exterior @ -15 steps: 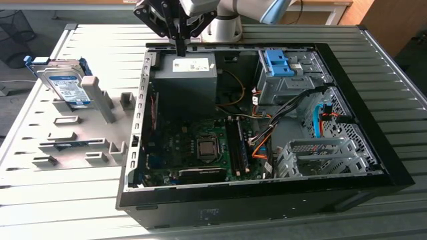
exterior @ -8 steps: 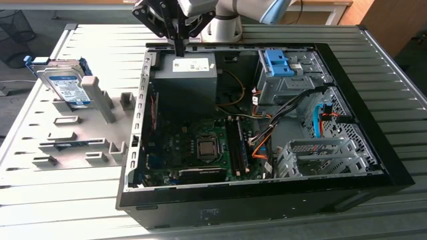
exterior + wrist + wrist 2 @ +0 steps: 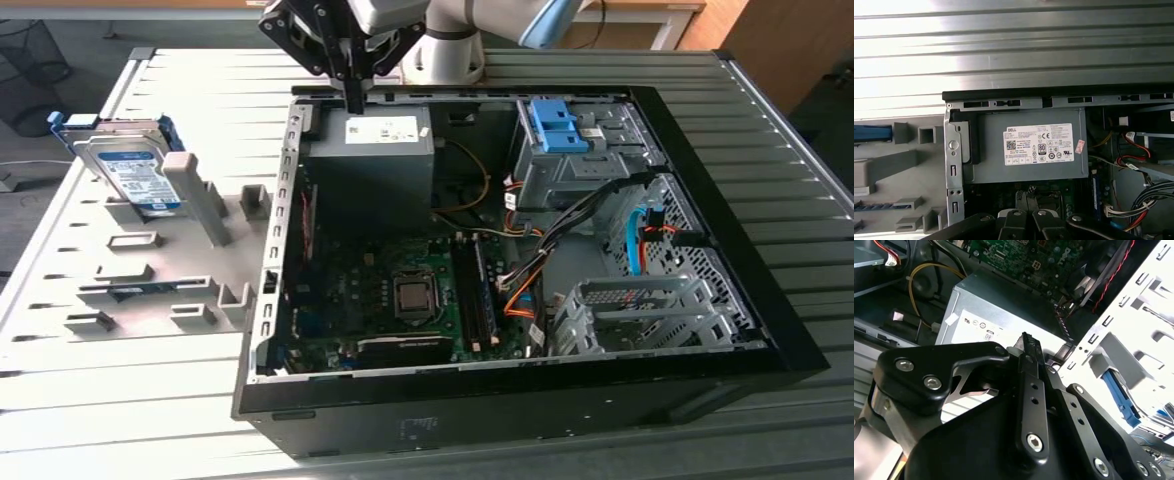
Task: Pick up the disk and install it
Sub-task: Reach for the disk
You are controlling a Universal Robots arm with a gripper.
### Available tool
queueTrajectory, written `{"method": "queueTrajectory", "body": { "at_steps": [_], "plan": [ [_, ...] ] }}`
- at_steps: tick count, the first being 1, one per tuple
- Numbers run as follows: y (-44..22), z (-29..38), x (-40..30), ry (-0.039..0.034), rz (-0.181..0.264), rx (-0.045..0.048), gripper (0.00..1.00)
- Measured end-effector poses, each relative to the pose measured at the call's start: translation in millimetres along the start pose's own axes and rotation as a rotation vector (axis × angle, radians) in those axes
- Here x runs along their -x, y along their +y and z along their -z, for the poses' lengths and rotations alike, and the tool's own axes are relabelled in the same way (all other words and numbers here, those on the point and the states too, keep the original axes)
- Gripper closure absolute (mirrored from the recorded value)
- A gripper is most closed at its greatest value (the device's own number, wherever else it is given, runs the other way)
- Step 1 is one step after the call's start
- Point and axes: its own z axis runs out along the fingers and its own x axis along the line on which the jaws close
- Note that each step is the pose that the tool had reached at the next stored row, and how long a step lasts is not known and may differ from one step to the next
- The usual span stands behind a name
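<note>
One disk (image 3: pixel 131 172) stands on edge, long axis roughly upright, well apart from the empty, closed tool (image 3: pixel 355 105)

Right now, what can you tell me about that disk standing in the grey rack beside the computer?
The disk is a flat, rectangular, silver drive with a white-and-blue label facing the exterior view. A blue plastic frame wraps its upper edge. It stands on edge, leaning slightly, slotted into the grey rack at the exterior view's left of the open computer case. It rests in the rack; the end effector hangs apart, over the case.
</note>
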Motion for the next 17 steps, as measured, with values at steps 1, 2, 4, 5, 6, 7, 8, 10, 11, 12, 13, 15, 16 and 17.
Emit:
{"method": "queueTrajectory", "body": {
  "at_steps": [1, 2, 4, 5, 6, 7, 8, 10, 11, 12, 13, 15, 16, 17],
  "plan": [
    [0.0, -0.1, -0.6, 0.0000, 0.000, 0.0000, 0.89],
    [-0.1, -0.1, -1.2, 0.0001, 0.000, -0.0001, 0.89],
    [-0.2, -0.2, -2.3, 0.0001, 0.000, 0.0000, 0.89],
    [-0.2, -0.3, -2.8, 0.0001, 0.000, -0.0001, 0.89],
    [-0.3, -0.3, -3.3, 0.0001, 0.000, -0.0001, 0.89],
    [-0.3, -0.4, -3.8, 0.0001, 0.000, -0.0001, 0.89],
    [-0.4, -0.5, -4.4, 0.0000, 0.000, -0.0001, 0.89],
    [-0.4, -0.6, -5.5, 0.0000, 0.000, -0.0001, 0.89],
    [-0.5, -0.7, -6.0, 0.0000, 0.000, 0.0000, 0.89],
    [-0.5, -0.7, -6.5, 0.0000, 0.000, 0.0000, 0.89],
    [-0.6, -0.8, -7.0, 0.0000, 0.000, 0.0000, 0.89],
    [-0.7, -0.9, -8.1, 0.0001, 0.000, 0.0000, 0.89],
    [-0.7, -1.0, -8.8, 0.0001, 0.000, 0.0000, 0.89],
    [-0.8, -0.9, -9.8, 0.0002, 0.000, -0.0002, 0.89]
  ]
}}
